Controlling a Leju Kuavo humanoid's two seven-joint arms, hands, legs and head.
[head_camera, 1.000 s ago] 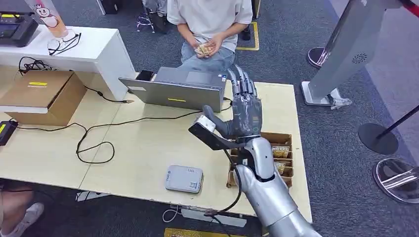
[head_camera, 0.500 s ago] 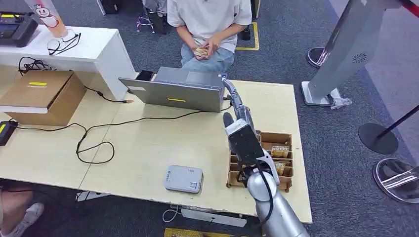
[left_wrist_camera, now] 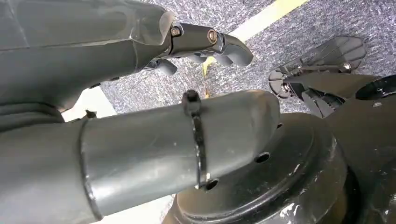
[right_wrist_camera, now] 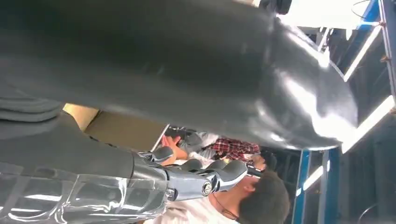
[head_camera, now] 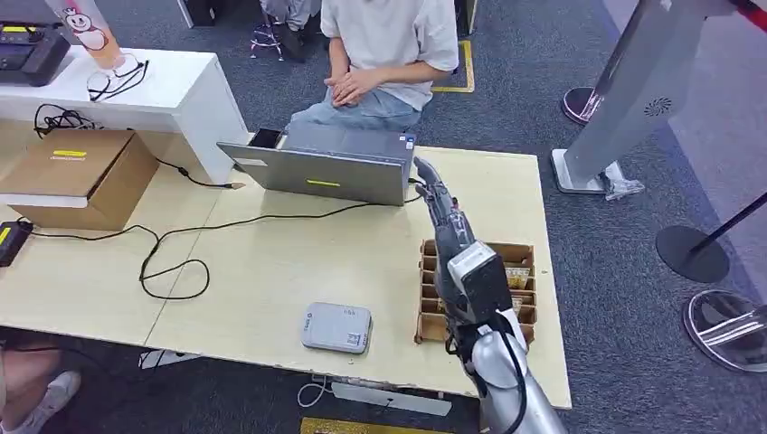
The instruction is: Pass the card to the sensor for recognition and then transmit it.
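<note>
right hand: empty, fingers extended forward | left hand: empty, hanging

The head view looks down from high on the worktop and the right hand. The right wrist view sits close behind that hand, facing the person both share. The left wrist view faces carpet.

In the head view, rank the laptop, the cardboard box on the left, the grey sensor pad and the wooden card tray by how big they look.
1. laptop
2. cardboard box, close to the laptop
3. wooden card tray, partly hidden by the right hand
4. grey sensor pad
</note>
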